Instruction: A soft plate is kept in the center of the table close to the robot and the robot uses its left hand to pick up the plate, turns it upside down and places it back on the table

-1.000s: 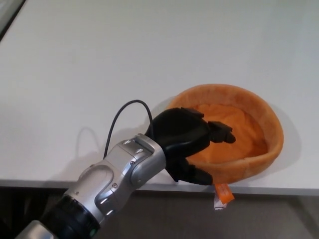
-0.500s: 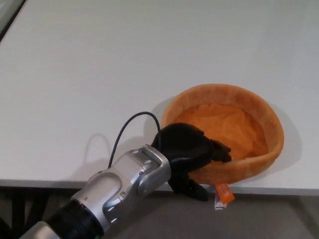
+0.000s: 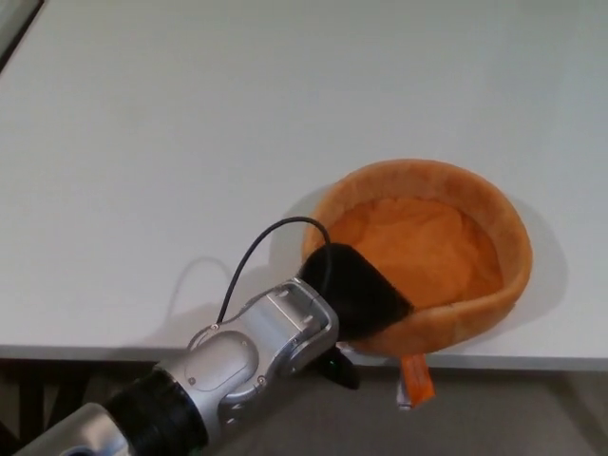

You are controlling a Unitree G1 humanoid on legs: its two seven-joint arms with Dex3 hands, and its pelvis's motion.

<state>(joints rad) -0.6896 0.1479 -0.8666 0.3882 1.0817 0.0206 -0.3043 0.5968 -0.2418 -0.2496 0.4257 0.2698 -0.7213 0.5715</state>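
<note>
A: So, where is the soft orange plate?
B: On the white table, right at the near edge.
A: And the left hand?
B: Its fingers pinch the plate's near rim.

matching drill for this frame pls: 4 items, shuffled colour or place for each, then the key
Items:
1. soft plate
2. left hand
3. cable
4. tag

Descriptions:
A. thin and black, looping over the white table from the silver wrist
B. black, at the plate's near-left rim
C. orange with a raised rim, open side up, near the table's front edge
D. small, orange and white, hanging below the table's front edge

Pairs: 1-C, 2-B, 3-A, 4-D
</note>
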